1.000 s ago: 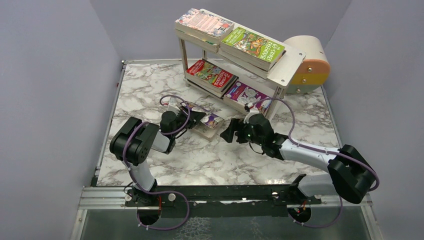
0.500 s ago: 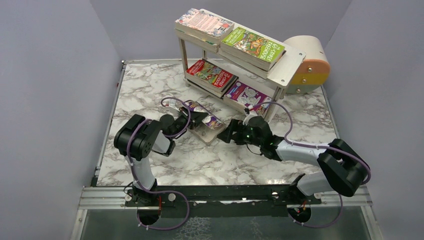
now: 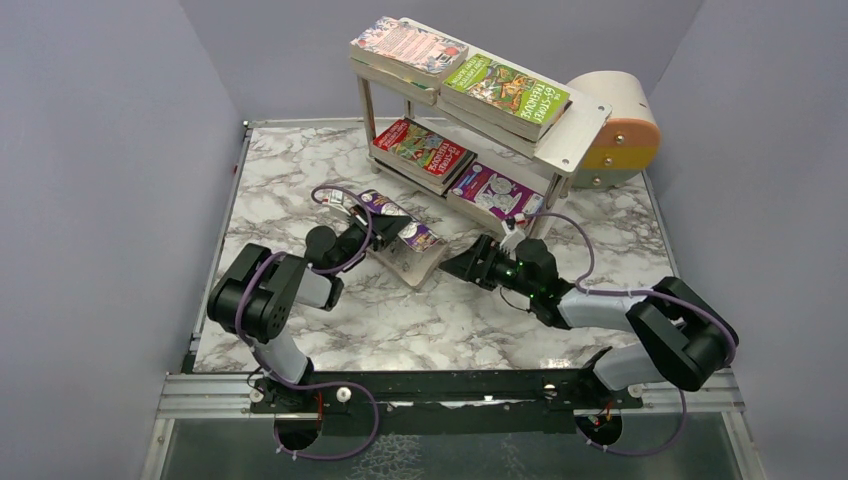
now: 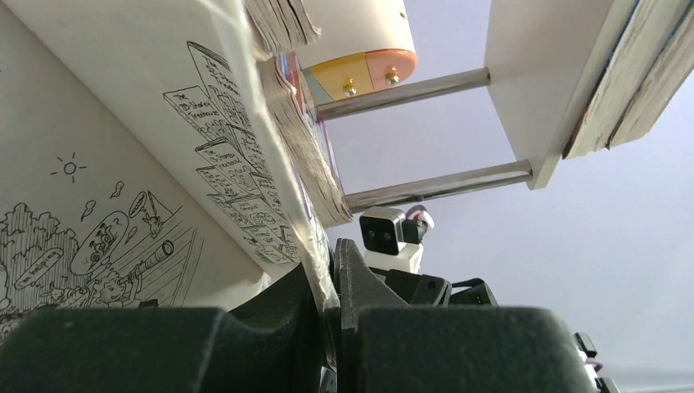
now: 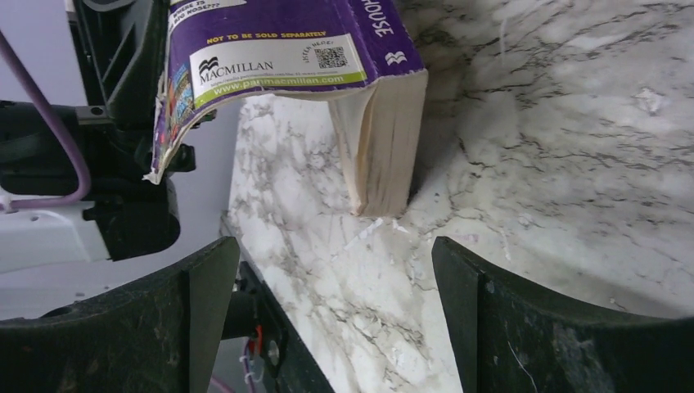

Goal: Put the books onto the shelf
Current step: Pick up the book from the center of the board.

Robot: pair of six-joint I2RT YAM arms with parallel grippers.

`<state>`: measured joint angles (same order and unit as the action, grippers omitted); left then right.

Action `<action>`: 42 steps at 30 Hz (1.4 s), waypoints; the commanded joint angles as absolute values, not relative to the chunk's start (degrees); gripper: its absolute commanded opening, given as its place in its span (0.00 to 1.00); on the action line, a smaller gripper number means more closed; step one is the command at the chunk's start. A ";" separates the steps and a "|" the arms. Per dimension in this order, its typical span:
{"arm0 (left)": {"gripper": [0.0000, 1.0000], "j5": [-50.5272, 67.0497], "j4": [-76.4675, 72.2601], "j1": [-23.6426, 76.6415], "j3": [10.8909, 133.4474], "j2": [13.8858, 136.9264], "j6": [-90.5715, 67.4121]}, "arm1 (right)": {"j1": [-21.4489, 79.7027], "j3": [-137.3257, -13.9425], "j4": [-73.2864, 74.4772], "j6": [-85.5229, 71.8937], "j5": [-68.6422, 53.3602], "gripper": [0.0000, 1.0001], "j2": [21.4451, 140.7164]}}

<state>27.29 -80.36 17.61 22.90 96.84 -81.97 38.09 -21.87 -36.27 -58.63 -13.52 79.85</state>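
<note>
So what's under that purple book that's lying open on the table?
Only bare marble table shows beneath the purple book, which lies flat on it with its cover lifted open. The patch under the book is covered.

A robotics lab cell: plain grey walls [image 3: 100, 150] box in a marble-print tabletop [image 3: 420, 325], with a metal mounting rail [image 3: 450, 383] along its near edge.

Purple book [image 3: 412, 240] lying flat, cover held open — other books [image 3: 505, 92] flat on shelf [image 3: 577, 135].
</note>
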 commanded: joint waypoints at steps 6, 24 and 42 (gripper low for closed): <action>0.00 31.43 -79.44 16.63 21.14 90.23 -80.73 | 36.73 -21.44 -49.72 -61.38 -19.49 0.86 86.94; 0.00 33.34 -78.30 16.61 24.14 91.39 -81.10 | 40.49 -21.60 -80.34 -55.28 -10.74 0.80 107.98; 0.00 34.96 -78.55 16.61 23.70 92.11 -81.47 | 48.42 -28.70 -101.87 -51.43 6.73 0.68 127.79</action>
